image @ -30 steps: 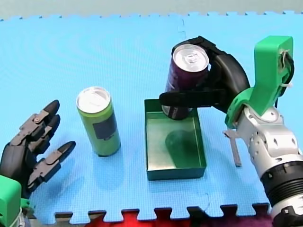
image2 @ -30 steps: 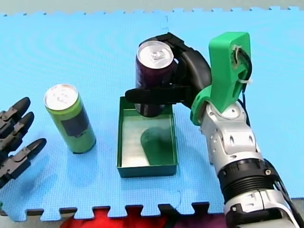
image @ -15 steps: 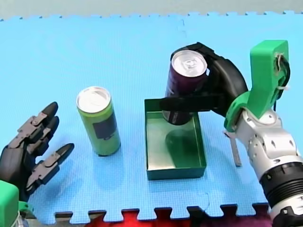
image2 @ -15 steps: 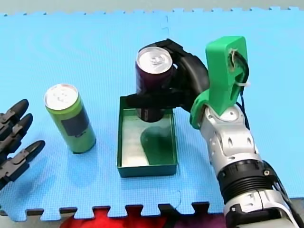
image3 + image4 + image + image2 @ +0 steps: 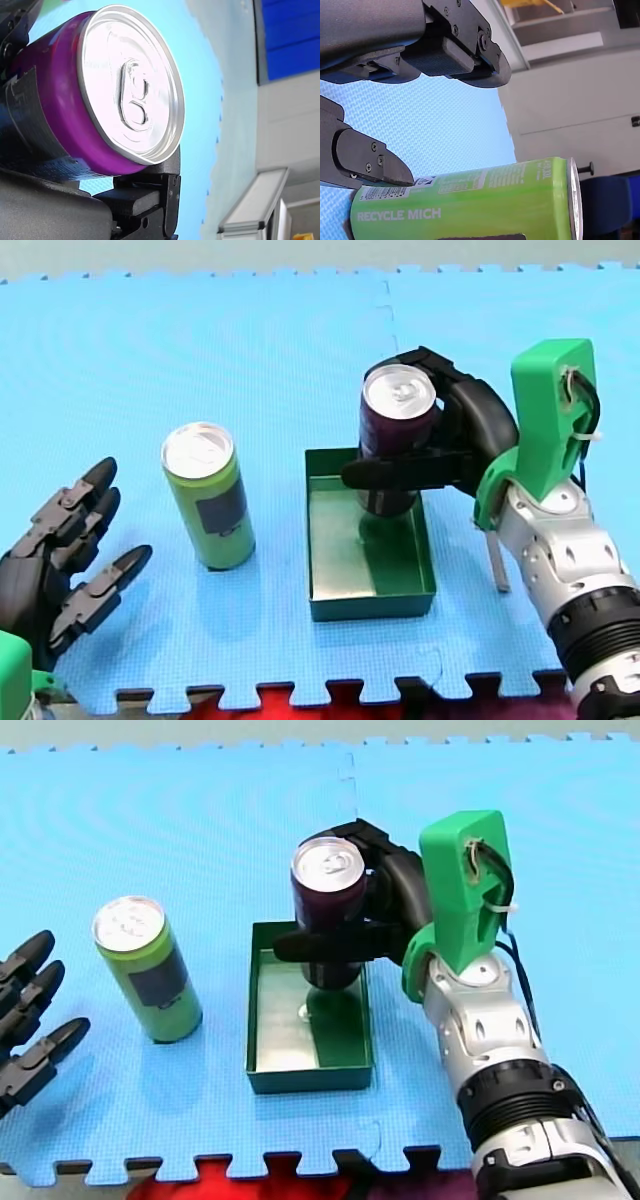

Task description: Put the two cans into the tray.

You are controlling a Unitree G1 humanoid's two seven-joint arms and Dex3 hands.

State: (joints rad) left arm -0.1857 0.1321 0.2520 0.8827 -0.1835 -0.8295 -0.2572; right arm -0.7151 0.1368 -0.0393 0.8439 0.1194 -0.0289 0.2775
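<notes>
**Purple can brought down into the far end of the tray**

Lowered since a second ago, the dark purple aluminium can [image 5: 398,440] now sits with its base inside the far end of the shallow green rectangular tray [image 5: 372,605], where before it hung above the far rim. Whether the base touches the tray floor cannot be told. The can is upright, its silver lid and pull tab facing up.

The right robot hand [image 5: 462,440] has come down with it and is clamped on the can. One black finger [image 5: 395,472] crosses the near side of the can's body, and the others wrap round its far side. The first wrist view shows the same grasp close up, with the purple wall of the can pressed against the dark fingers [image 5: 150,200]. A green bracket [image 5: 548,410] stands at the wrist just behind this hand.

The light green aluminium can [image 5: 212,498] has not moved. It stands upright on the blue foam puzzle mat [image 5: 200,350], well to the left of the right robot hand and outside the tray, apart from its left wall. In the second wrist view this can [image 5: 470,205] lies across the picture near dark fingertips [image 5: 370,160], and contact there cannot be told.

The left robot hand [image 5: 62,555] holds nothing. It has slipped slightly nearer the mat's front edge, and the green can stands between it and the tray.
</notes>
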